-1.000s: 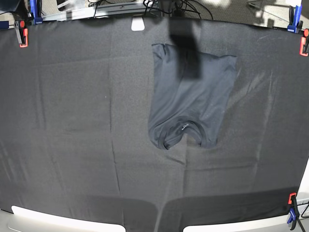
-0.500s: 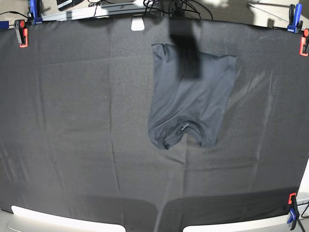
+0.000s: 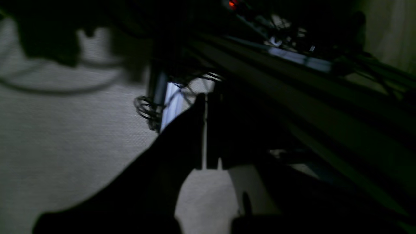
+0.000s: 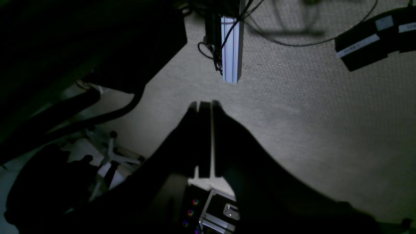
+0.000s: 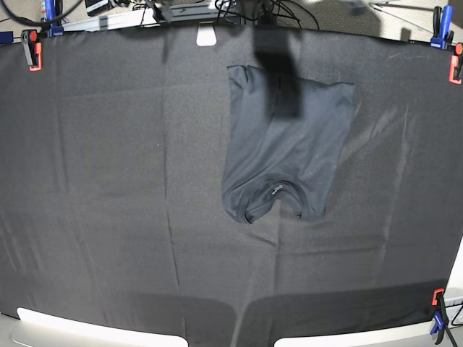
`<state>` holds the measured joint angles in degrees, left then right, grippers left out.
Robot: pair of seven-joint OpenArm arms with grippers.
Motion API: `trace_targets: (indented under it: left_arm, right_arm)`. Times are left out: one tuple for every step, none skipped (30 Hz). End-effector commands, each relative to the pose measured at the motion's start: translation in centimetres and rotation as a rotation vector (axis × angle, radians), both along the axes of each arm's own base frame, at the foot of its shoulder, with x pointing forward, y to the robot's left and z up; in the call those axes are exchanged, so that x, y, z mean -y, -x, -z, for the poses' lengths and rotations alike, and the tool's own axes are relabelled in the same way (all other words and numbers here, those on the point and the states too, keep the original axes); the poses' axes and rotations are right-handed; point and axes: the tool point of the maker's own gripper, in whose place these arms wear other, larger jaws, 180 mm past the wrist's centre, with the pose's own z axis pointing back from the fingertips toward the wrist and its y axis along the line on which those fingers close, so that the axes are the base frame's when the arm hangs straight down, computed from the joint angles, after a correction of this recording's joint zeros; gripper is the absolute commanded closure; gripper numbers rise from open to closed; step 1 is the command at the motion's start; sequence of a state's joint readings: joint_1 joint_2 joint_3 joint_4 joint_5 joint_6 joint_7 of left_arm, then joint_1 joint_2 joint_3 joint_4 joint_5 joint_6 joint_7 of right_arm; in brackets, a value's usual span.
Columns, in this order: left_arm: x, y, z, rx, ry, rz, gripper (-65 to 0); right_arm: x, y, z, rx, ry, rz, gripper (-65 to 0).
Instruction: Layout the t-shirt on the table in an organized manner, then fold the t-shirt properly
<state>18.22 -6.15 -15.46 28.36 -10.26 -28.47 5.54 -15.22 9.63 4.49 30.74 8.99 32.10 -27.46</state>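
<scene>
Both the left gripper [image 3: 206,130] and the right gripper [image 4: 204,138] hang with jaws pressed together on nothing, pointed at carpet off the wide black-clothed table [image 5: 94,188]. The dark charcoal-grey thin-fabric t-shirt [image 5: 286,144] lies partly folded toward the far edge. I'd worry a reach that far, onto grey on black, pinches the tablecloth too and drags the folds askew.

Your left end effector [image 3: 206,130] is closed tight, its two dark fingers pressed side by side, and it holds nothing. Your right end effector [image 4: 204,139] is closed the same way and is empty. Both point down.
</scene>
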Motion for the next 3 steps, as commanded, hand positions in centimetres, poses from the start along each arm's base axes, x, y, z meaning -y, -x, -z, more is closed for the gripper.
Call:
trace_targets:
  left_arm:
    - [-0.35, -0.18, -0.04, 0.009, -0.007, -0.005, 0.0]
    - [-0.11, -0.34, -0.03, 0.010, -0.004, -0.005, 0.0]
    - [0.11, -0.37, -0.03, 0.009, 0.000, -0.006, 0.0]
  right_arm:
    - [0.56, 0.12, -0.11, -0.001, 0.000, -0.006, 0.0]
    - [0.70, 0.11, -0.12, -0.001, 0.002, -0.007, 0.0]
    - [0.77, 0.10, -0.12, 0.000, 0.003, -0.007, 0.0]
